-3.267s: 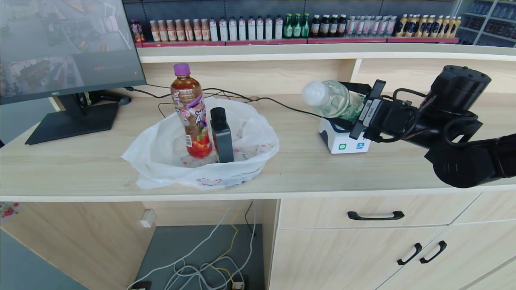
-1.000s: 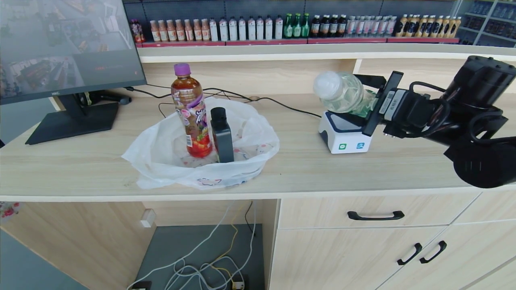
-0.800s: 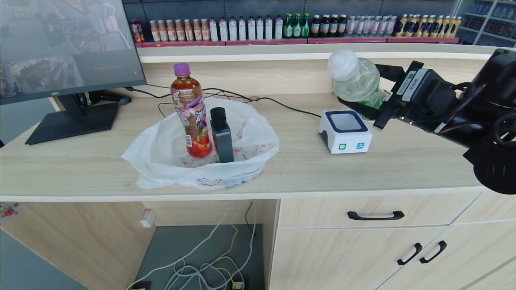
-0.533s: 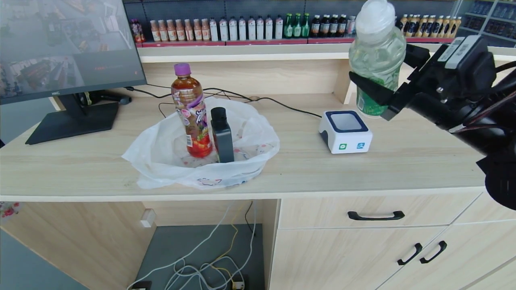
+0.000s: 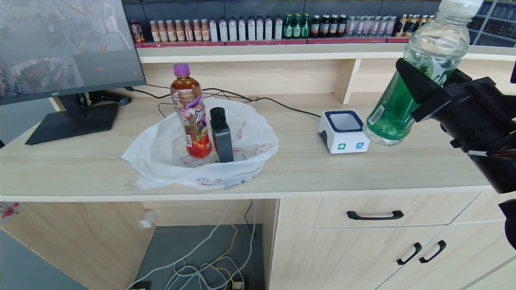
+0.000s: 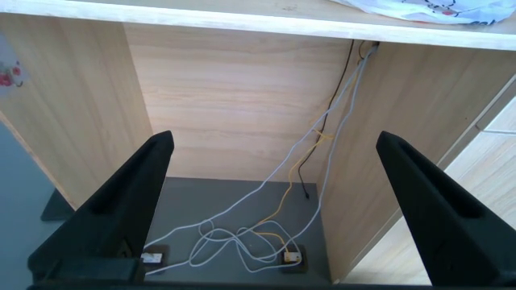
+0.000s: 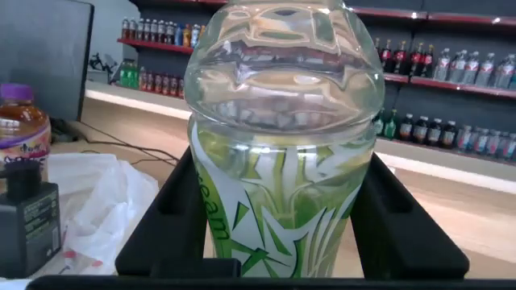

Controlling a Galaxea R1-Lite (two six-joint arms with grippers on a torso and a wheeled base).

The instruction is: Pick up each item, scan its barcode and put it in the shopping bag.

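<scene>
Holding a clear bottle with a green label, the right gripper hangs above the counter at the right, its jaws pinching the bottle about mid-body. The bottle stands nearly upright, leaning with its cap up and to the right, and its base is in the air just right of the scanner, touching nothing. A barcode patch on its lower side faces left and near, not down at the scanner's window.

Well to the left, the shopping bag lies open on the counter with a purple-capped tea bottle and a black bottle standing in it, close together. The left gripper is held in front of the counter, higher than its top, jaws spread and empty.

I judge the step in hand to be the third item's handling between scanner and bag; whether the scan has registered cannot be told. If it has, the next move calls for carrying the bottle left, over the scanner, and lowering it into the bag's free right side without knocking the two standing bottles.
</scene>
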